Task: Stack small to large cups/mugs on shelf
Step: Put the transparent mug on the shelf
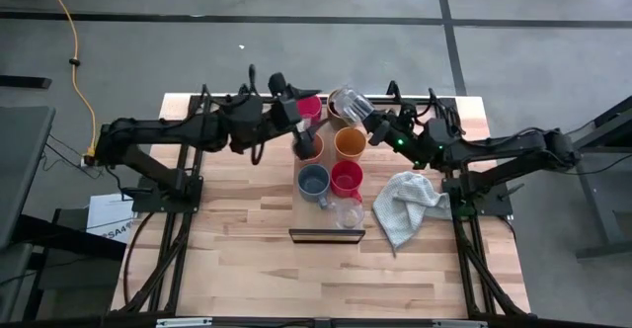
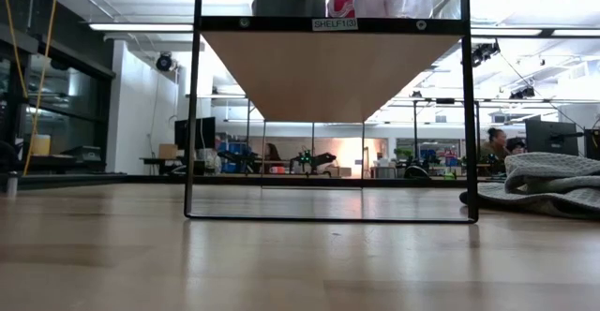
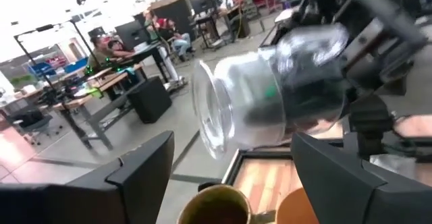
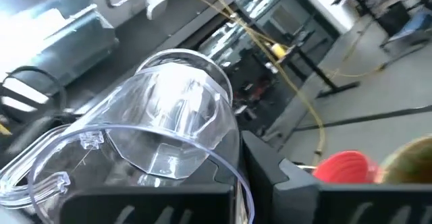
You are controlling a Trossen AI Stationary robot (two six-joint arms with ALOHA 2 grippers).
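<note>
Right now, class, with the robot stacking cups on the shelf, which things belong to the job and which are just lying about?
Job:
shelf
blue cup
red cup
orange cup
glass cup in the right gripper
left gripper, open

Lying about:
grey cloth
yellow cable

Open-plan robotics lab: rows of workbenches (image 2: 281,166) with monitors (image 2: 192,133), ceiling strip lights (image 2: 141,26), seated people (image 3: 169,32), yellow cable (image 1: 74,41).

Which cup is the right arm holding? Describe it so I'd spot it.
Find the cluster of cups on the shelf at the table's middle. At its far end, the right claw holds a clear glass cup tilted on its side, the only see-through cup lifted off the board.
</note>
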